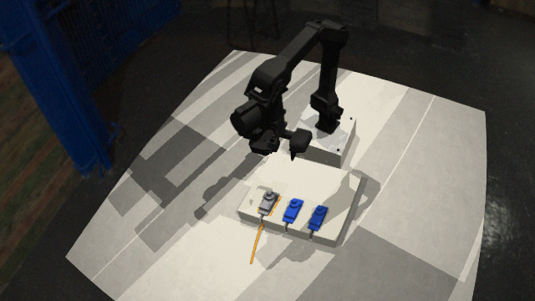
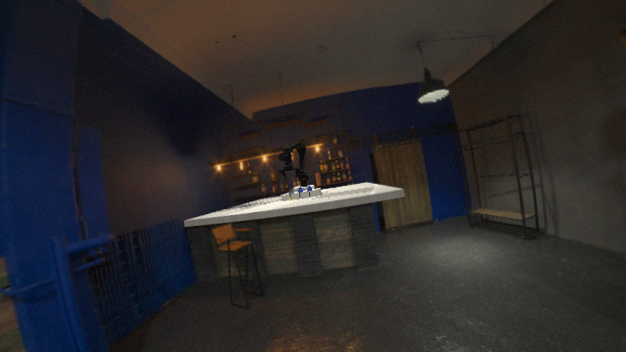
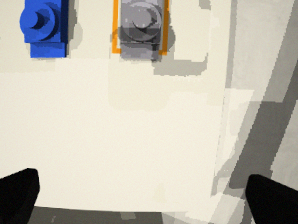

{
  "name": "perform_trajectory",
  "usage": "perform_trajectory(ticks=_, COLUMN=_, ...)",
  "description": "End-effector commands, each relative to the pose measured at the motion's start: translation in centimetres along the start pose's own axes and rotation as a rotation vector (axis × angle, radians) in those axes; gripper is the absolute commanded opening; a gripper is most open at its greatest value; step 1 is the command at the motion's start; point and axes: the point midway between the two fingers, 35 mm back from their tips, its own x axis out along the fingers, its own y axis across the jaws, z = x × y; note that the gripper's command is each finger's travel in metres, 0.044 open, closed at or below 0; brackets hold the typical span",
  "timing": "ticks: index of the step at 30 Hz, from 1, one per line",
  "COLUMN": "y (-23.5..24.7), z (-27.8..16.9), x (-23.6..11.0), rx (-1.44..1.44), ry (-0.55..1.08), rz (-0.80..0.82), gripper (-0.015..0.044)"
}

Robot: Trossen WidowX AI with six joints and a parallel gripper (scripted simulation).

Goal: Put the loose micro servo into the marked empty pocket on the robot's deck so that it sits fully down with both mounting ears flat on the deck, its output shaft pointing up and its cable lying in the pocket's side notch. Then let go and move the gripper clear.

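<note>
The grey micro servo (image 1: 267,203) (image 3: 141,22) stands upright in the marked pocket, its output shaft pointing up, between the lines of the orange outline (image 3: 115,30). It looks about level with the blue servos; whether both ears lie fully flat is too small to tell. Its orange cable (image 1: 257,243) runs out over the deck's front edge on the notch side, down towards the table; the notch itself is hard to make out. My gripper (image 1: 278,155) (image 3: 144,184) is wide open and empty, above the rear part of the deck (image 1: 292,171) (image 3: 100,145), apart from the servo.
Two blue servos (image 1: 293,210) (image 1: 318,217) sit in the deck beside the grey one; one blue servo (image 3: 45,22) also shows in the wrist view. The arm's white base block (image 1: 319,156) stands behind the deck on the table (image 1: 418,201).
</note>
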Motion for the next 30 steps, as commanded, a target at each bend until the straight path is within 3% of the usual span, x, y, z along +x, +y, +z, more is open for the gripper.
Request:
perform_trajectory(ticks=1, y=0.2, z=-0.6, x=0.4, rx=-0.005, ry=0.022, rz=0.013, gripper=0.0440)
perform_trajectory(ticks=10, y=0.2, z=-0.6, x=-5.0, rx=0.000, ry=0.005, rz=0.001, gripper=0.0440)
perform_trajectory(ticks=30, y=0.2, z=-0.6, x=-5.0, rx=0.000, ry=0.005, rz=0.001, gripper=0.0440)
